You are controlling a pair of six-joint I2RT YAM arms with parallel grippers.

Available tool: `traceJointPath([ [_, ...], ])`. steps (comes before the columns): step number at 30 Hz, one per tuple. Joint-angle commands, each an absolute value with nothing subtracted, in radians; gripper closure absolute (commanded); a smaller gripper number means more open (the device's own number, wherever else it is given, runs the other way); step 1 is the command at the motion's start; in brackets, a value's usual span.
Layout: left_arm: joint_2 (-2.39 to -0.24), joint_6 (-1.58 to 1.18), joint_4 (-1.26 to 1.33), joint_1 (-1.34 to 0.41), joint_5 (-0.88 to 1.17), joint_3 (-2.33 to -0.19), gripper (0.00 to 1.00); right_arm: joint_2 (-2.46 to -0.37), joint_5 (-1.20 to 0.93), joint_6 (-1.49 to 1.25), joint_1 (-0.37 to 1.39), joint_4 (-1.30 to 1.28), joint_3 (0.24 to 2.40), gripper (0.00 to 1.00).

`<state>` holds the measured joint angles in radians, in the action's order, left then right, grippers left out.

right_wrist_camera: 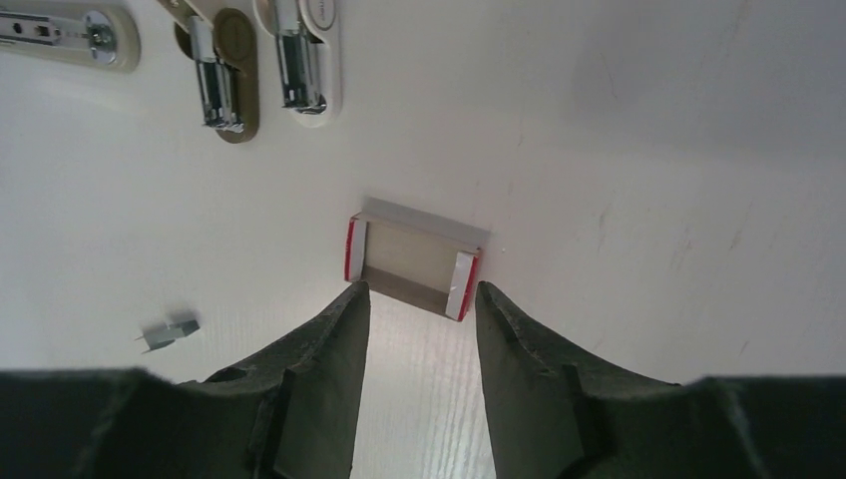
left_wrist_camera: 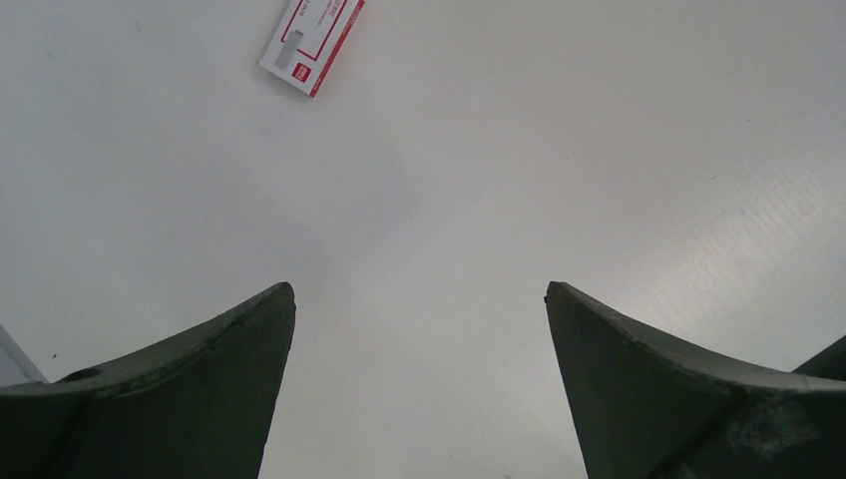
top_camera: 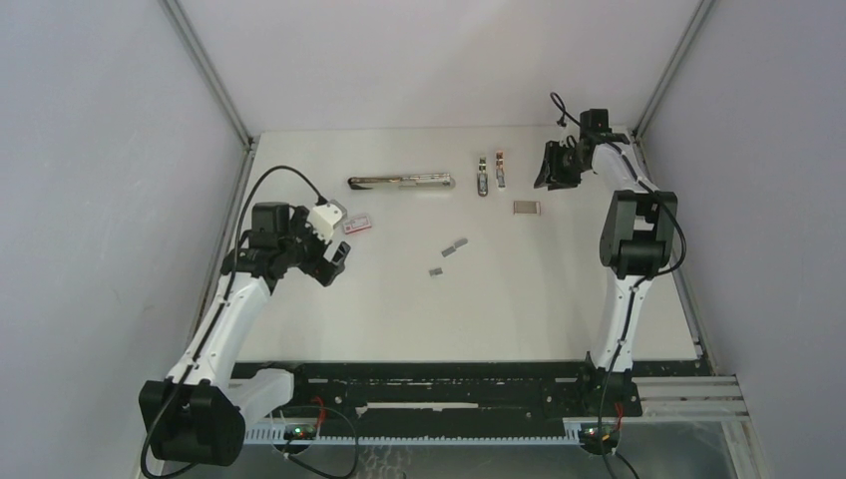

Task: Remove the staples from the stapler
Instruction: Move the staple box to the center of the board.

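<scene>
The long silver stapler [top_camera: 399,183] lies opened flat at the back of the table; its end shows in the right wrist view [right_wrist_camera: 65,35]. Three short grey strips of staples [top_camera: 455,245] [top_camera: 436,270] lie loose mid-table, one of them blurred in the right wrist view [right_wrist_camera: 170,331]. My left gripper [top_camera: 329,261] [left_wrist_camera: 419,291] hovers wide open over bare table at the left, holding nothing. My right gripper [top_camera: 554,175] [right_wrist_camera: 419,289] is at the back right, its fingers partly apart with nothing between them, tips just short of a small open cardboard tray [right_wrist_camera: 412,257].
Two small staplers, one brown [right_wrist_camera: 217,75] and one white [right_wrist_camera: 299,60], lie side by side right of the long one. A red-and-white box [top_camera: 360,224] [left_wrist_camera: 311,40] lies near my left gripper. The cardboard tray [top_camera: 527,208] sits back right. Walls enclose three sides.
</scene>
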<state>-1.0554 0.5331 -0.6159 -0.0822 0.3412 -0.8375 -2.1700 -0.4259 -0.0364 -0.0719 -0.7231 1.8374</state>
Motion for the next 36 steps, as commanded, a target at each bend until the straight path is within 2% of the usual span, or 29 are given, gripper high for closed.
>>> traceJointPath([
  [1, -1.024, 0.518, -0.542, -0.073, 0.435, -0.817, 0.0, -2.201, -0.394, -0.013, -0.077, -0.755, 1.906, 0.57],
  [12, -1.04, 0.517, -0.53, -0.073, 0.426, -0.806, 0.0, -2.244, -0.392, 0.0, -0.082, -0.779, 1.917, 0.62],
  [18, -1.042, 0.52, -0.529, -0.073, 0.429, -0.804, 0.0, -2.273, -0.386, 0.003, -0.083, -0.795, 1.932, 0.68],
  [36, -1.036, 0.522, -0.525, -0.073, 0.436, -0.799, 0.0, -2.316, -0.349, 0.024, -0.043, -0.832, 1.967, 0.71],
])
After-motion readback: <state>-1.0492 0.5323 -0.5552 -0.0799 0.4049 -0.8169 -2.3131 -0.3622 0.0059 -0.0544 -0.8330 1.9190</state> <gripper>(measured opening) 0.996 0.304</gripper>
